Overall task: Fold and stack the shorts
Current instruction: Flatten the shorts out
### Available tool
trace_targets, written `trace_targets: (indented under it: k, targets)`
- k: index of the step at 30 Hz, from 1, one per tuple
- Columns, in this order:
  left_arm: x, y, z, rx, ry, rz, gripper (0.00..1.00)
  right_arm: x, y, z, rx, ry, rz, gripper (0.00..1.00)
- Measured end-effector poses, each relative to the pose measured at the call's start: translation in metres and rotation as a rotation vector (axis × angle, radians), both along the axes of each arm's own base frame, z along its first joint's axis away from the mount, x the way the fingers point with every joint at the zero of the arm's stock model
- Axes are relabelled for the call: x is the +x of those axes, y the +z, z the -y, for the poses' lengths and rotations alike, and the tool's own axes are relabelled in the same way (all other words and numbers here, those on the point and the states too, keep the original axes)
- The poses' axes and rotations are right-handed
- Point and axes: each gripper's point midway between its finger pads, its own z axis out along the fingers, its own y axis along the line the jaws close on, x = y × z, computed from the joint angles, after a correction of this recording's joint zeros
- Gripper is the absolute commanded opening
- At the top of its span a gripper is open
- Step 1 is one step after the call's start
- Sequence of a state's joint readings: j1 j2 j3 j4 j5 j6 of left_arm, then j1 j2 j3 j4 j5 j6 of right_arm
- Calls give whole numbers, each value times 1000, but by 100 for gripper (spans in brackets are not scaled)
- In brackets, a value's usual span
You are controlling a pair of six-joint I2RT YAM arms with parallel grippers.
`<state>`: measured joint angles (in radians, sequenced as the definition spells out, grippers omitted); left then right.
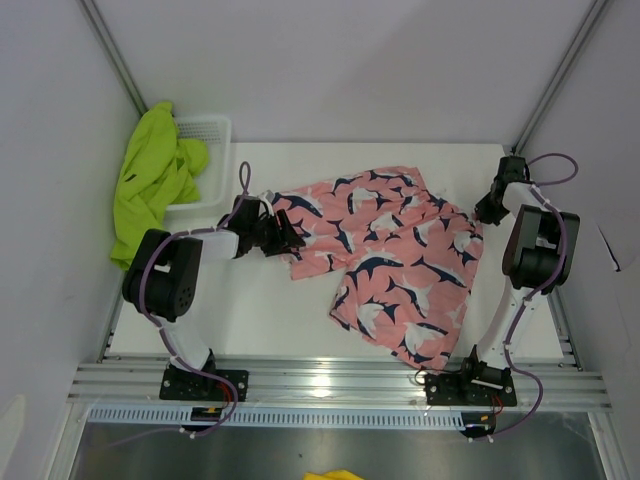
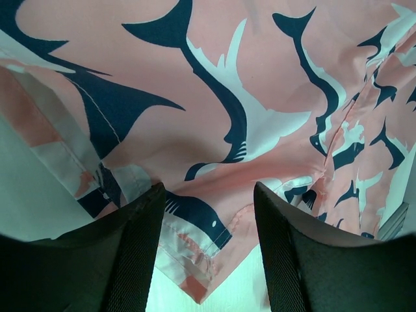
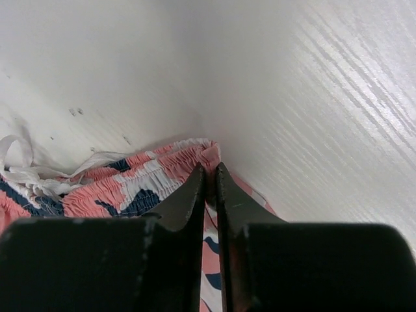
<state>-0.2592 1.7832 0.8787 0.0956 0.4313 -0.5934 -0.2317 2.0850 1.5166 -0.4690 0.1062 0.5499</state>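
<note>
The table (image 1: 260, 310) carries the pink shorts (image 1: 390, 260) spread flat between both arms, their length running from one gripper across to the other. The lime green shorts (image 1: 150, 180) hang over the basket (image 1: 212, 128), well behind and outboard of the left gripper (image 2: 208, 195).

That gripper stands fairly wide, a hem corner (image 2: 198, 286) lying just under and between its jaws, untouched so far as we see. It is the nearer arm to that leg.

The right gripper (image 3: 211, 170) shows only a slit, the waistband (image 3: 156, 170) corner at its tips. We can see that it pinches cloth. The drawstring (image 3: 26, 172) runs out of sight, and the second leg's hem is hidden from both wrists.
</note>
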Motion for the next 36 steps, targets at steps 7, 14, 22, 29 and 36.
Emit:
trace_targets:
  k: [7,14,22,29,36]
  targets:
    - [10,3,-7,53,24,-11,62,-8,-4,-11,45,23,18,0]
    - [51,7,-27,102,92,-18,62,-36,-5,-38,67,46,6,0]
    - [89,19,-49,121,149,-3,61,-62,-7,-91,79,135,9,0]
    - [40,7,-55,125,147,-54,60,-77,-7,-101,91,145,14,1]
    - [-27,62,-37,94,109,94,64,-78,-7,-90,88,117,0,0]
